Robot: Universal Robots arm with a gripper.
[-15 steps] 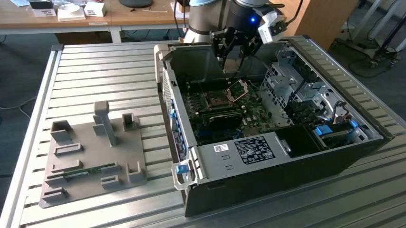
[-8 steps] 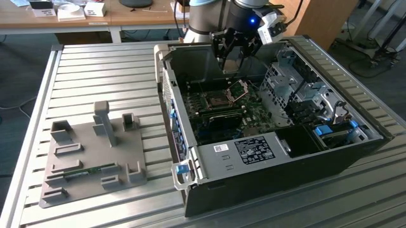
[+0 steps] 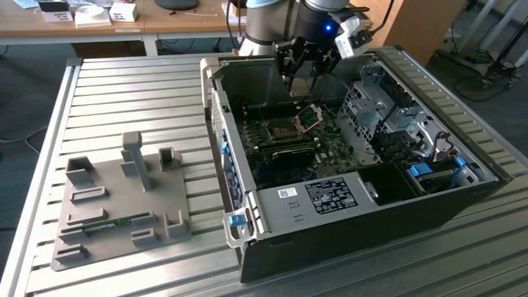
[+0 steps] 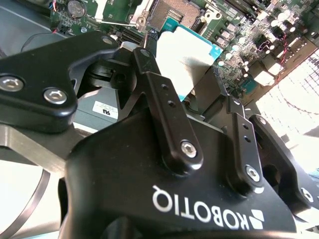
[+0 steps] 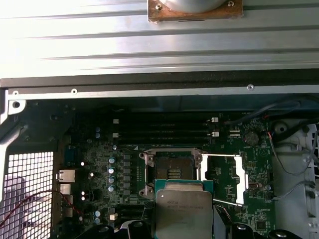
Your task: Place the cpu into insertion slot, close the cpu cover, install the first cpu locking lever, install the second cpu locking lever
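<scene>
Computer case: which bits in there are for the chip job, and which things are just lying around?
For the job:
- small square silver-topped cpu, held in the black gripper
- dark square insertion slot with silver rim, empty
- silver metal frame cpu cover, swung open

Just lying about:
- grey plastic holder tray
- long green memory stick in that tray
- white boxes at the back

Ribbed metal table. Open black computer case lies on it, at the exterior view's right. Grey fixture tray at the left, with a green memory stick seated in it. Wooden desk behind, carrying white boxes.
</scene>
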